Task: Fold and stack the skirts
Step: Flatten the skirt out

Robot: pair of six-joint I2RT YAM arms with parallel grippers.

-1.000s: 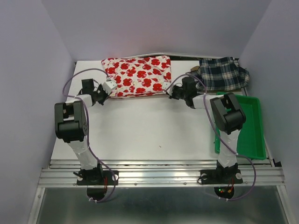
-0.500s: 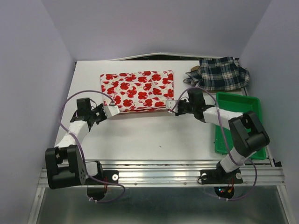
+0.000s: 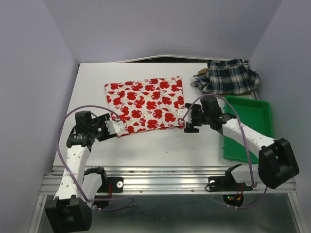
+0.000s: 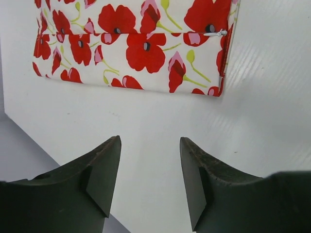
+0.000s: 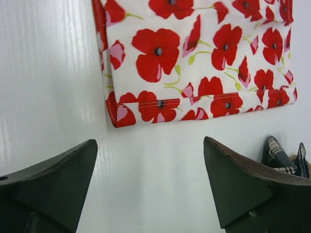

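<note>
My left hand (image 3: 116,127) has its fingers spread apart and holds nothing, just off the near-left corner of the red-flowered skirt (image 3: 146,103). That skirt lies flat on the table (image 3: 155,145). My right hand (image 3: 184,120) gapes too, empty, beside the near-right corner. The plaid skirt (image 3: 231,76) sits bunched at the far right, behind the green tray (image 3: 257,111).

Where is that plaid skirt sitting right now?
In the top view, the plaid skirt lies bunched at the table's far right corner, just behind the green tray and right of the flower-print skirt.
</note>
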